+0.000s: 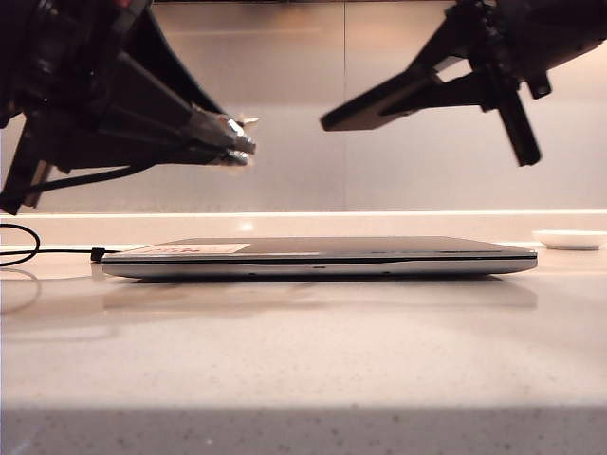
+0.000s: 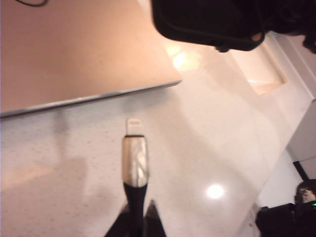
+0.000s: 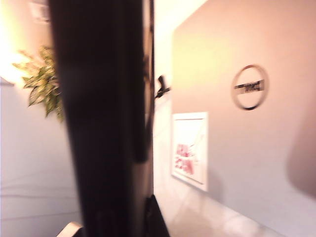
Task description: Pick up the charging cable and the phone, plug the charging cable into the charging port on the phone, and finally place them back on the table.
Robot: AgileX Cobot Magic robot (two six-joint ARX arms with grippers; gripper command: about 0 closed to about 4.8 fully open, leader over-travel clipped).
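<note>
- While both hover above the counter (image 1: 303, 360), the left tool (image 2: 137, 217) pinches the charging cable (image 2: 135, 163).
- Right tool (image 1: 493, 90) clamps the phone (image 1: 379, 102).

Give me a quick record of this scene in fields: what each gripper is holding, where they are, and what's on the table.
left gripper: raised above the laptop's left end, shut on the charging cable, plug tip pointing out from the fingers
right gripper: raised at upper right, shut on the phone
plugged in: not yet, plug and phone apart
table: closed laptop, small white dish at far right
</note>
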